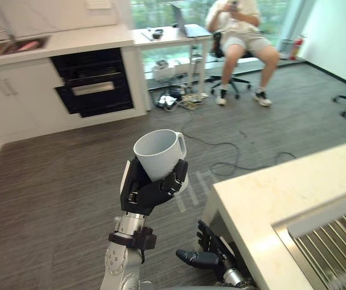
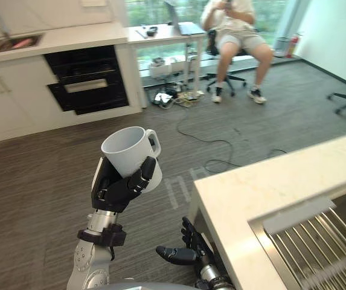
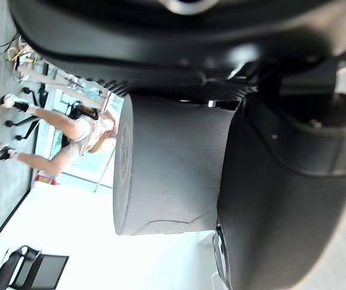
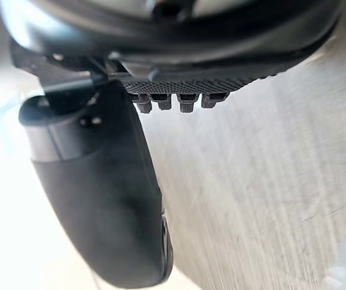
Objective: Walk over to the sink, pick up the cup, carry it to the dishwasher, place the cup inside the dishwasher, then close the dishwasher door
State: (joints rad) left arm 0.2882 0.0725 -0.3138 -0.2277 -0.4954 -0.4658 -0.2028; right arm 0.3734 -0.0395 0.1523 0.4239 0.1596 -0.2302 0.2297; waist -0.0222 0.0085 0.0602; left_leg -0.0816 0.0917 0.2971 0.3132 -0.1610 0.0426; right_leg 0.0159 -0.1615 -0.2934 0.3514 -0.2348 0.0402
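Note:
A white cup (image 1: pixel 157 154) with its handle turned to the right is held upright over the grey wood floor, and my left hand (image 1: pixel 151 190) is shut on its lower body. In the left wrist view the cup (image 3: pixel 173 163) sits between the palm and the thumb (image 3: pixel 287 181). My right hand (image 1: pixel 206 251) hangs low beside the pale counter's corner, open and holding nothing. The black dishwasher (image 1: pixel 94 81) is set in white cabinets across the room at the far left; I cannot tell whether its door stands ajar.
A pale counter (image 1: pixel 269 193) with a steel sink (image 1: pixel 336 248) stands at the near right. A person (image 1: pixel 242 30) sits on an office chair by a desk at the back. Cables (image 1: pixel 179 99) lie on the floor below the desk, and one trails toward the counter.

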